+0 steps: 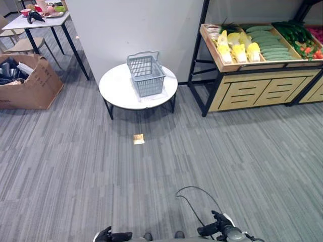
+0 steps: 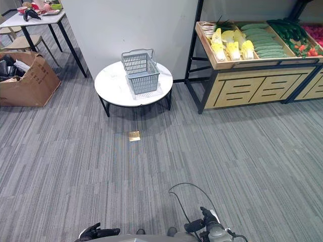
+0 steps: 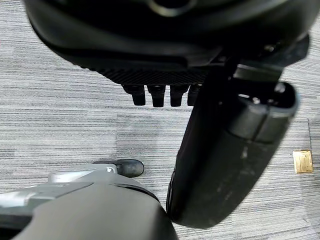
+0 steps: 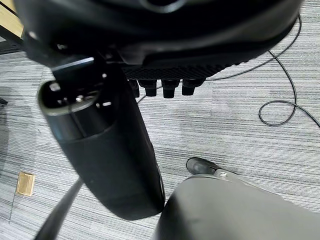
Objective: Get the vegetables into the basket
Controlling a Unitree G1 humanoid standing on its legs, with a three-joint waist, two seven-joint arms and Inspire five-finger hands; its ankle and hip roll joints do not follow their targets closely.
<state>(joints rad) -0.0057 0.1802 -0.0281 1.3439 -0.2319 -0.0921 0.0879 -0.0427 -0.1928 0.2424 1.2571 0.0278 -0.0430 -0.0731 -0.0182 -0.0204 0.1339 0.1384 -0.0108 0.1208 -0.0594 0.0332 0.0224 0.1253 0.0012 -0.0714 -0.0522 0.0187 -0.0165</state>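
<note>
A grey plastic basket with its handles up stands empty on a round white table ahead. To the right, a wooden display shelf holds the vegetables: pale yellow cabbages, long green cucumbers, darker greens and some red ones. Both hands hang low at the near edge, far from the table and the shelf. My left hand is open and holds nothing; its thumb stands apart from the fingers. My right hand is likewise open, with a black cable on the carpet past its fingers.
A brass floor plate lies in the grey carpet before the round table. A cardboard box sits at the left, with a white table behind it. A pale partition wall rises behind the basket.
</note>
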